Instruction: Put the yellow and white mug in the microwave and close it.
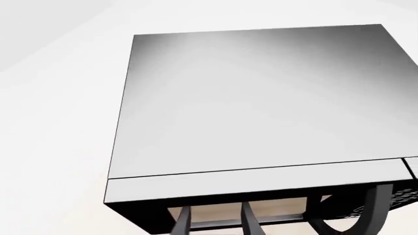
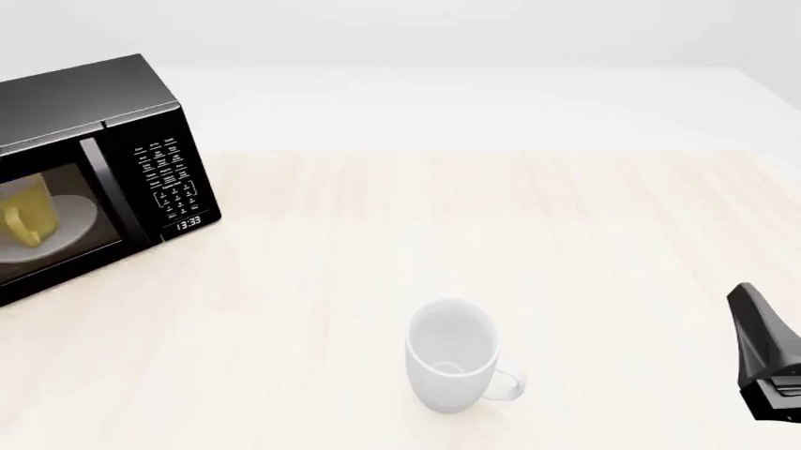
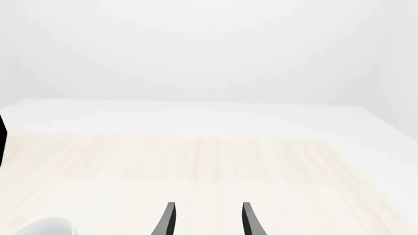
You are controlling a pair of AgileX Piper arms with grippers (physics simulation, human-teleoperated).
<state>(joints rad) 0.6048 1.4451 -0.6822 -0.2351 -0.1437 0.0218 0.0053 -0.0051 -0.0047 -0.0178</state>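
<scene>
Front view is showing the yellow and white mug sitting on the turntable inside the microwave at far left, seemingly behind the shut door, so I am judging the task nearly complete. My left gripper is hovering just in front of the microwave's door, fingers spread and holding nothing. My right gripper is idling at near right, likewise spread and empty, beside the white mug.
</scene>
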